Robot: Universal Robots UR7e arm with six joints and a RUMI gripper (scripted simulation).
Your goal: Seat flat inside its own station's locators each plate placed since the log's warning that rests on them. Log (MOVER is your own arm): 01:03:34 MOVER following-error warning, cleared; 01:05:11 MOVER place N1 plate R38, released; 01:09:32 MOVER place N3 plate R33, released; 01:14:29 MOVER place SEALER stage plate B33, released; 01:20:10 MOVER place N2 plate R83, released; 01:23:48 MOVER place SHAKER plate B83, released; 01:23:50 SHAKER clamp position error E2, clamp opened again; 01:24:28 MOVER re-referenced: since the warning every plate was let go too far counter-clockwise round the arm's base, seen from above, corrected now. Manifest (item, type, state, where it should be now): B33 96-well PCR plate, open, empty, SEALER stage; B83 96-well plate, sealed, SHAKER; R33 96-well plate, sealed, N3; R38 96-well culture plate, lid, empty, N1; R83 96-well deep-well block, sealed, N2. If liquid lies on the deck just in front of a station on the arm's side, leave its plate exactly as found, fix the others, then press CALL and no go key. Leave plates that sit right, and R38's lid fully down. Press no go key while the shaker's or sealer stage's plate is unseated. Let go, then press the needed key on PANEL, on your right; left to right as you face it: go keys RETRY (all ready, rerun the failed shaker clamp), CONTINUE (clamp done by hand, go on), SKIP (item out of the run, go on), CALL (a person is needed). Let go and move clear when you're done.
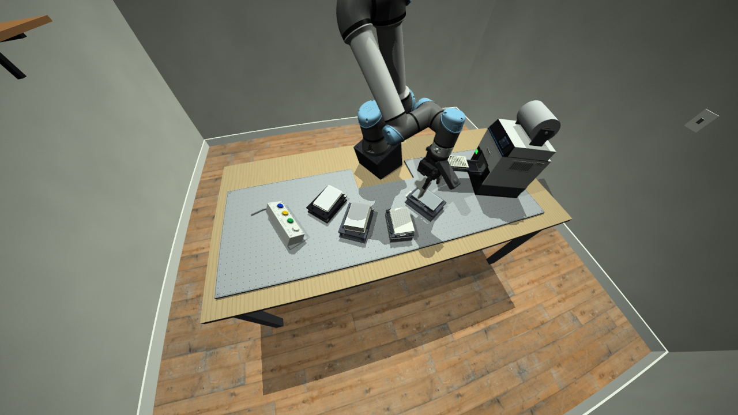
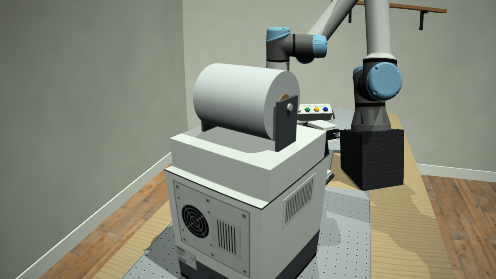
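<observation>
The gripper [image 1: 424, 187] hangs over the shaker plate [image 1: 426, 202], fingers spread and holding nothing. A label [image 2: 186, 258] on the sealer [image 2: 242, 194] is unreadable.

The table [image 1: 361, 281] has a pale, ribbed wooden top under a matt grey metal plate [image 1: 268, 268] dotted with holes. The floor [image 1: 413, 350] is worn brown planks. The arm [image 1: 384, 85] shows smooth grey tubes with glossy blue plastic caps.

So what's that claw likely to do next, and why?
Probably drop straight down and close on the plate at the dark station beneath it. The gripper hangs open and empty just above that plate, which seems to lie skewed on its holder rather than square.
</observation>
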